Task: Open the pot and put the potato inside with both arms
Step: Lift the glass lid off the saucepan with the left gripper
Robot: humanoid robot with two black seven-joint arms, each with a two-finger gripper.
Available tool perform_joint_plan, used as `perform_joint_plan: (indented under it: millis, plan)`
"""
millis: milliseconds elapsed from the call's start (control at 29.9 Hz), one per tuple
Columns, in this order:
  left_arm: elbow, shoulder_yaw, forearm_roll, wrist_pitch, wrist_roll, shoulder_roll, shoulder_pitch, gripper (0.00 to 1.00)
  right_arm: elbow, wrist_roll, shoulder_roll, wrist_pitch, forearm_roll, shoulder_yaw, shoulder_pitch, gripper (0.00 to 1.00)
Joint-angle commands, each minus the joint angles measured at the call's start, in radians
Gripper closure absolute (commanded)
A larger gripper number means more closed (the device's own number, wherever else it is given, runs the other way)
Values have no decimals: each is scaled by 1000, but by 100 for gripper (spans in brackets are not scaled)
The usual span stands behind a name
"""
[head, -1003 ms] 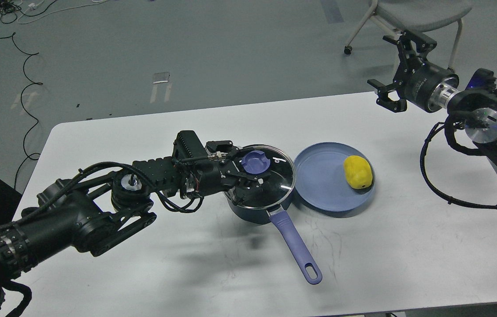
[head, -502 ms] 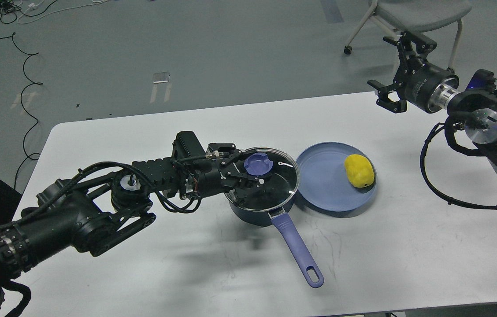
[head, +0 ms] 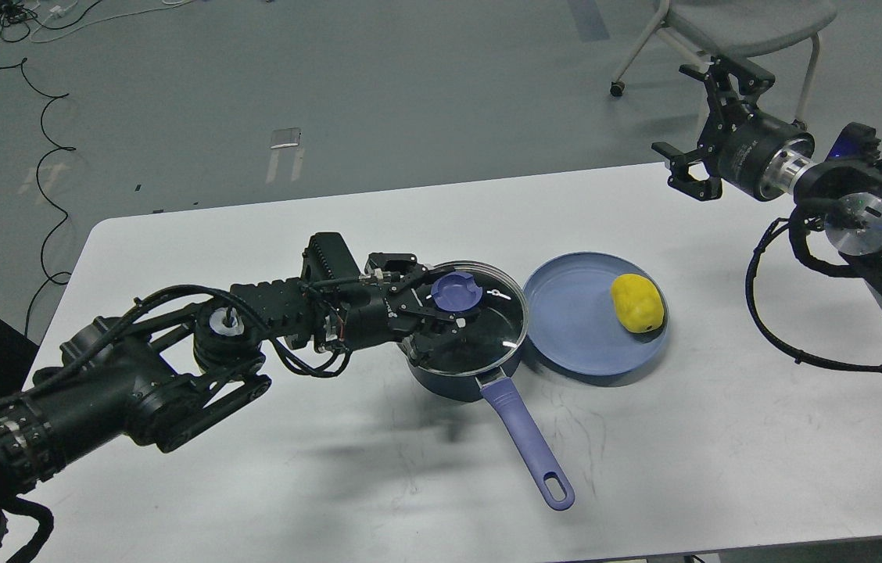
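Observation:
A dark blue pot [head: 449, 385] with a long purple handle [head: 525, 442] stands mid-table. Its glass lid [head: 488, 332] lies on it, slightly tilted, with a purple knob [head: 457, 291] on top. My left gripper [head: 435, 297] reaches in from the left, and its fingers close around the knob from both sides. A yellow potato [head: 636, 303] lies on the right part of a blue plate [head: 578, 328] just right of the pot. My right gripper [head: 697, 125] is open and empty, held high over the table's far right edge.
The white table [head: 253, 485] reaches to the bottom of the view. A grey chair [head: 730, 23] stands behind my right gripper. Cables [head: 42, 141] lie on the floor at the far left.
My left arm has drawn back slightly to the left with the knob between its fingers. The lid and pot have shifted a little and the handle end has moved down. The right arm has stayed still.

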Motion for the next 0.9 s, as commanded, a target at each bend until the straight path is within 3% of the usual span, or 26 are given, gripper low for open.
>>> perform_joint_plan:
  millis: [0,334,468,669,870]
  plan:
    - [3,-1,-1,1,0,-1,-9,92,0,0,0,0,0,0,0,0]
    - [2,-1,-87,1,-6,5,-83,93,0,0,2,1,0,-1,0,0]
    - [-15,1,-87,0,-28,14,-81,93,0,0,2,1,0,-3,0,0]
    - [-21,-4,-104,0,-55,53,-101,95,0,0,2,3,0,-5,0,0]
    - [-14,-1,-258,0,-57,111,-182,96,0,0,3,3,0,-6,2,0]
